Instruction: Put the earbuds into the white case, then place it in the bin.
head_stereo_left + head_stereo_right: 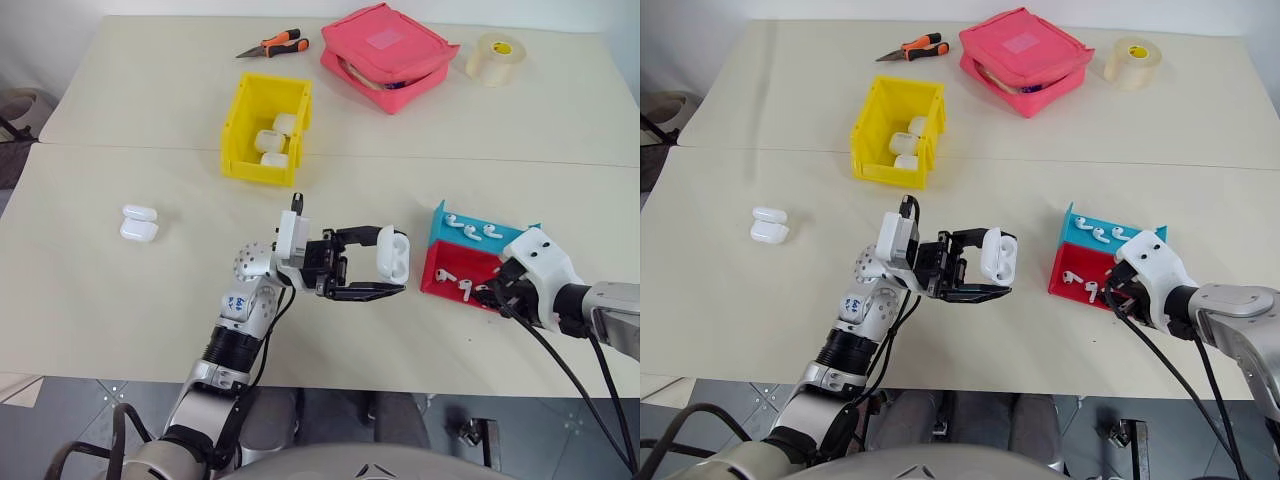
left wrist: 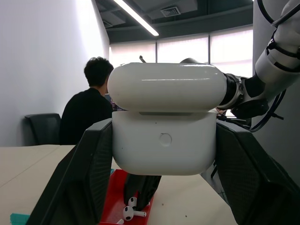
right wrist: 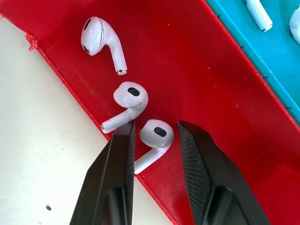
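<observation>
Left gripper [image 1: 385, 272] is clamping the white case [image 1: 393, 254], lid open, above the table [image 1: 120, 320]. Right gripper [image 3: 154, 136] is straddling one of the earbuds [image 3: 154, 136] in the red tray section [image 3: 187, 70], fingers slightly apart, not yet gripping it. Yellow bin [image 1: 266, 128] is sitting well behind, holding other cases [image 1: 272, 142].

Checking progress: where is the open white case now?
The white case is clamped in the left claw above the table's middle, left of the red-and-teal tray.
</observation>
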